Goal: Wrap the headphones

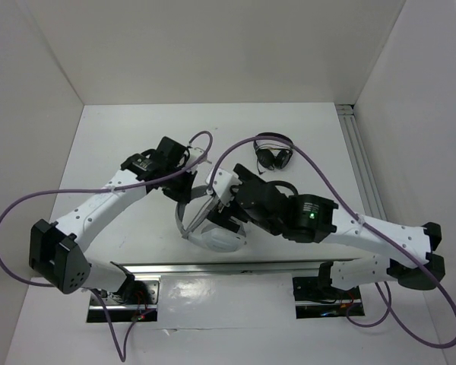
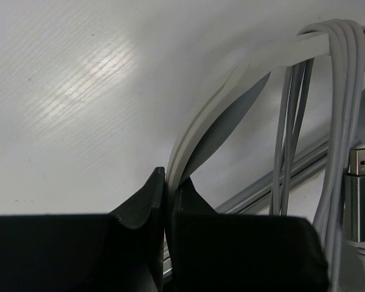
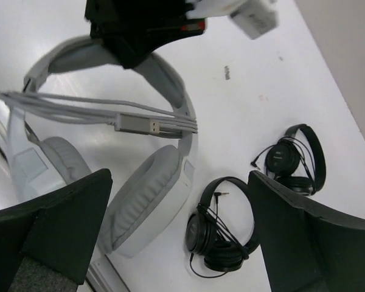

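L jaws pinched band (image 2: 231, 79) of large light-grey over-ear headphones (image 3: 149, 201), thin grey cable (image 3: 79, 109) coiled across it below spread R jaws; winding looked done, next prob. tuck plug (image 3: 137, 125).

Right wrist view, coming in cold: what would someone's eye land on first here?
The large light grey over-ear headphones fill the left, their thin grey cable looped in several strands across the headband, its USB plug among them. The left gripper pinches the headband at the top; the right gripper hangs open above. Two small black on-ear headphones lie on the white table to the right.
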`<state>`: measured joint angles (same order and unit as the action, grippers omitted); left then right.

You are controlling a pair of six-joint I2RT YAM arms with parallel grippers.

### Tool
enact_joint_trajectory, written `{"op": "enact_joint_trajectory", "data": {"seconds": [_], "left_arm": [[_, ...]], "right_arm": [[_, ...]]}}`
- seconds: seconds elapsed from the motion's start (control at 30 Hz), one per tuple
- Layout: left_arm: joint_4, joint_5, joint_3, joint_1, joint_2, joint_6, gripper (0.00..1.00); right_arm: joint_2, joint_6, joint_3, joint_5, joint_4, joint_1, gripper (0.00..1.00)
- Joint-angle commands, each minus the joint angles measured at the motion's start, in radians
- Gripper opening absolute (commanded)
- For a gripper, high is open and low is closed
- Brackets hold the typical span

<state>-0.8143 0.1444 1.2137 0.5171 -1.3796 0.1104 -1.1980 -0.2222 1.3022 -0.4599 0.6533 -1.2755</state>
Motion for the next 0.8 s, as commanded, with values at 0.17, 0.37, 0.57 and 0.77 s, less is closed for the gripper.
{"op": "enact_joint_trajectory", "data": {"seconds": [0.17,0.37,0.57,0.77], "left_arm": [[0.196,-0.121,-0.049,-0.022,-0.056,0.199,0.00],[0.322,-0.210,-0.079,-0.032,-0.117,0.327,0.00],[0.400,-0.276,-0.138,-0.042,-0.170,0.379,0.00],[0.446,-0.267,-0.157,-0.051,-0.217,0.399,0.00]], "right_arm": [[0.179,0.158,0.040,-0.181,-0.124,0.004,1.00],[0.201,0.256,0.040,-0.230,-0.089,-0.005,1.00],[0.210,0.276,0.012,-0.263,-0.078,-0.005,1.00],[0.219,0.276,0.003,-0.263,-0.069,-0.005,1.00]]}}
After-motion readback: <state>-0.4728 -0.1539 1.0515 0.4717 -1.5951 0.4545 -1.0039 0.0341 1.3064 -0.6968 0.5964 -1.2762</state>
